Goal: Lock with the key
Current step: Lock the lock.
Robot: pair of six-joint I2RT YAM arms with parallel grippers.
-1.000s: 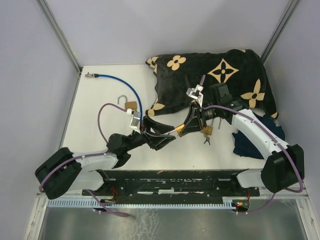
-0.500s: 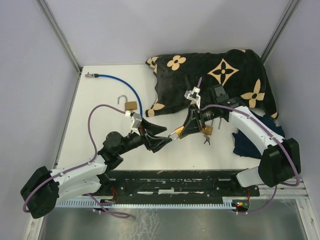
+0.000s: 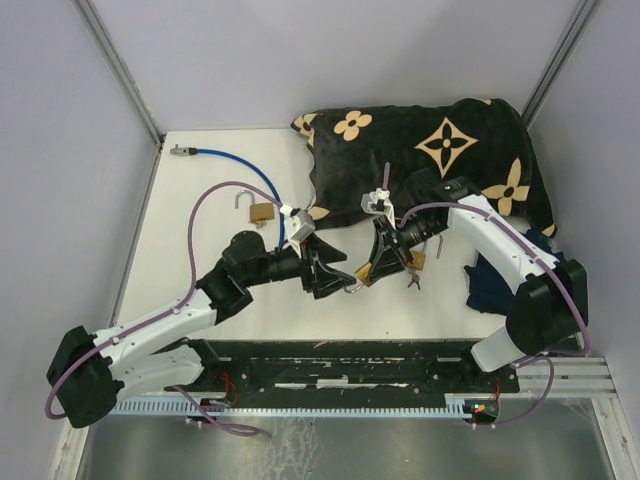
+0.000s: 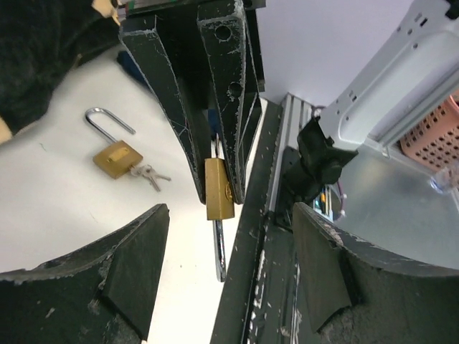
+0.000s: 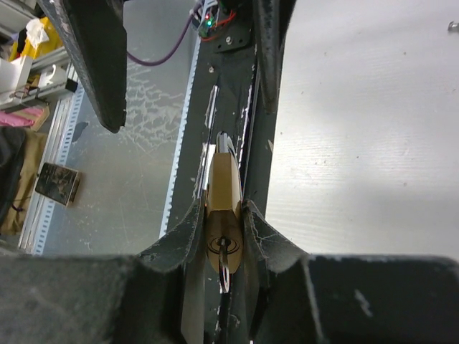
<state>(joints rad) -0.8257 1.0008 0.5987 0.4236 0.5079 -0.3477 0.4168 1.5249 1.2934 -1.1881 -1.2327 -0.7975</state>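
1. Right gripper [image 5: 224, 209] – clenched on a brass padlock [image 5: 224, 188]. The body is pinched between both fingers and held in the air over the near edge of the table [image 3: 190, 250].
2. A key [image 5: 224, 266] is seen seated in the keyhole, at the padlock end facing the right wrist. The shackle [image 4: 218, 247] projects from the opposite end.
3. Left gripper [image 4: 229, 213] – released, jaws spread wide, nothing held.
4. Deciding relation: the padlock's long axis is pointed shackle-first toward the left gripper. The shackle tip lies in or just ahead of the open gap; which one cannot be told. The key end is turned away and sits deep between the right fingers.
5. Whether the shackle is already pressed home cannot be told.
6. The left arm is judged the free one for the next move.
7. Room: a second padlock [image 4: 117, 158] with keys lies on the table beyond the held padlock. A third padlock [image 3: 262, 211] lies on the left arm's side of it, well apart. A patterned cloth [image 3: 450, 150] lies farther back. The gap around the held padlock is judged unobstructed.
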